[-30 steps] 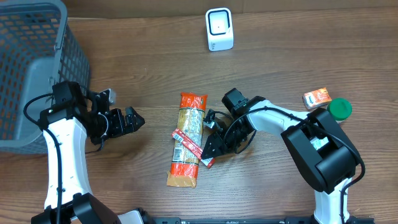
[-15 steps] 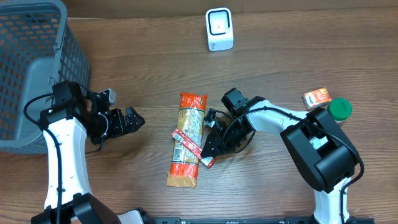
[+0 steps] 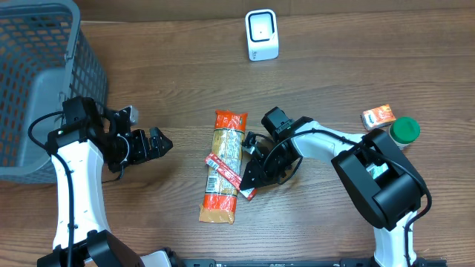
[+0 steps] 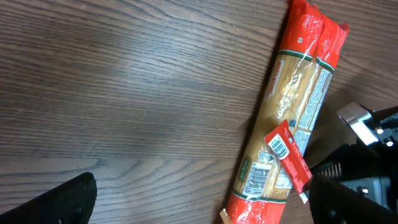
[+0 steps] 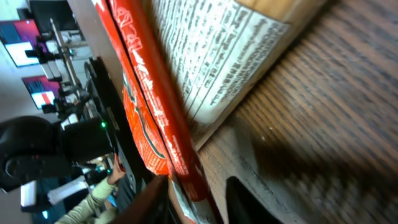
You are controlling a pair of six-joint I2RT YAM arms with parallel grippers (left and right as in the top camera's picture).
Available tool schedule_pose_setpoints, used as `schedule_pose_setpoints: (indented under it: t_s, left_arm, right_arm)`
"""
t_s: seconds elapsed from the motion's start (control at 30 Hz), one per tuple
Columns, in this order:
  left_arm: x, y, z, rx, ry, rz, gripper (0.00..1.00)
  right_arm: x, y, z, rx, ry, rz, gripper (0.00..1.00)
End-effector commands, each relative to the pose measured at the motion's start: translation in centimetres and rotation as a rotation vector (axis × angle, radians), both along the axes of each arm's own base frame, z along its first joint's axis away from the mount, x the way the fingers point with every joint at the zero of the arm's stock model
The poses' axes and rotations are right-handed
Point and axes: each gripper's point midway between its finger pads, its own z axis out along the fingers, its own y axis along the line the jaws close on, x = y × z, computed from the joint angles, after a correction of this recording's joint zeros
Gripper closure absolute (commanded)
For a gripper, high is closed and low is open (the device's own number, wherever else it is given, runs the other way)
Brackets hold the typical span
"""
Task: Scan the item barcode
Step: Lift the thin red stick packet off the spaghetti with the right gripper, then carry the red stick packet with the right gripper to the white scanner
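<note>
Wood-grain table [image 3: 334,81]. Left gripper [image 3: 165,142] spread wide. Right gripper [image 3: 249,178] at red stick pack [image 3: 226,173]; grip impossible to tell, fingertips blurred.

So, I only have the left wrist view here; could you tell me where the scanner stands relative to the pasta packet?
Observer: The scanner stands beyond the orange top end of the pasta packet, well apart from it.
Operator: Thank you. Does the right tool have the small red packet?
Observer: The right tool is at the lower end of the small red packet. In the right wrist view that end runs right up into the tool, but I cannot tell whether it is clamped.
Operator: Is there anything to your left?
Observer: A grey basket stands at the far left, beside the left arm.
</note>
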Motion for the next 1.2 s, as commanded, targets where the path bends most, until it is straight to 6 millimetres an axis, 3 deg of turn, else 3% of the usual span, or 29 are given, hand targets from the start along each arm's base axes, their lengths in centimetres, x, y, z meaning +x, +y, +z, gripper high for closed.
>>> schedule_pose_setpoints:
  t_s: [0.0, 0.2, 0.47, 0.63, 0.8, 1.0, 1.17]
  left_arm:
    - [0.1, -0.4, 0.0, -0.01, -0.008, -0.023, 0.0]
    - [0.1, -0.4, 0.0, -0.01, -0.008, -0.023, 0.01]
    - [0.1, -0.4, 0.0, -0.01, -0.008, -0.023, 0.0]
    - [0.1, -0.4, 0.0, -0.01, -0.008, -0.023, 0.0]
    - [0.1, -0.4, 0.0, -0.01, -0.008, -0.023, 0.0]
    - [0.1, -0.4, 0.0, -0.01, -0.008, -0.023, 0.0]
    - [0.1, -0.4, 0.0, -0.01, -0.008, -0.023, 0.0]
  right_arm:
    - [-0.2, 0.1, -0.1, 0.007, 0.015, 0.001, 0.75]
    - [0.0, 0.2, 0.1, 0.027, 0.018, -0.003, 0.93]
    - [0.3, 0.1, 0.6, 0.037, 0.02, -0.012, 0.96]
    - [1.6, -0.9, 1.3, -0.067, -0.096, -0.014, 0.96]
    - [3.1, -2.1, 3.5, -0.131, -0.275, 0.002, 0.96]
    - [4.9, -2.4, 7.9, -0.103, -0.453, -0.038, 0.96]
    - [5.4, -3.0, 8.5, -0.102, -0.433, -0.08, 0.96]
